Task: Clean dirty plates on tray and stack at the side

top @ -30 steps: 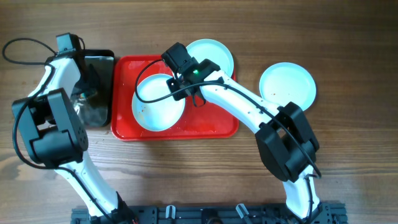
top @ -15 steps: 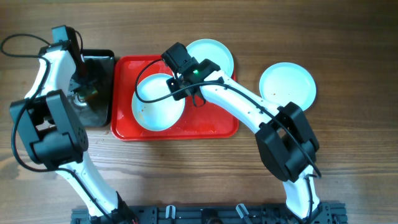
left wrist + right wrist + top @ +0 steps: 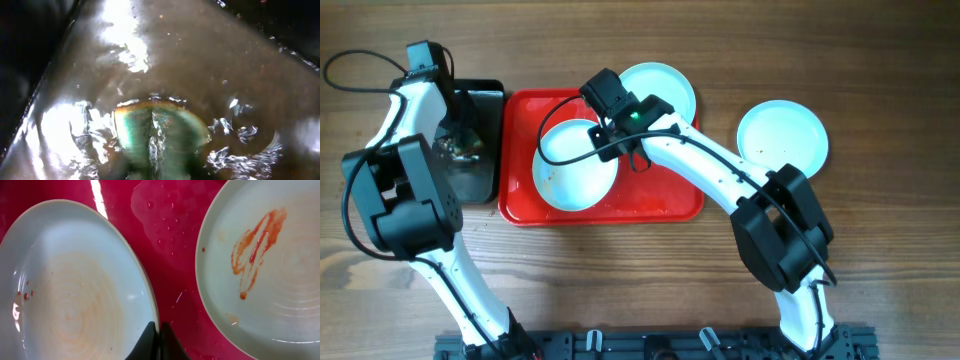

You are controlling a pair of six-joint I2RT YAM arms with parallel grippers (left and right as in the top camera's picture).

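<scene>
Since a second ago the left arm has shifted slightly, with the left pincer (image 3: 458,143) staying over the black tray (image 3: 485,95). Its wrist view shows only a blurred green round thing (image 3: 157,132) under wet glare, so its grip cannot be told. The right pincer (image 3: 156,339) has not moved, pinched on the rim of the faintly stained plate (image 3: 75,290) in the red tray (image 3: 170,255). A smeared plate (image 3: 260,265) lies beside it, and a third plate (image 3: 782,135) sits on the tabletop (image 3: 880,250).

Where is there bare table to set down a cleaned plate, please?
Bare wood in front of the red tray and right of the lone plate. The tray is crowded: right gripper on the near plate, far plate beside.
</scene>
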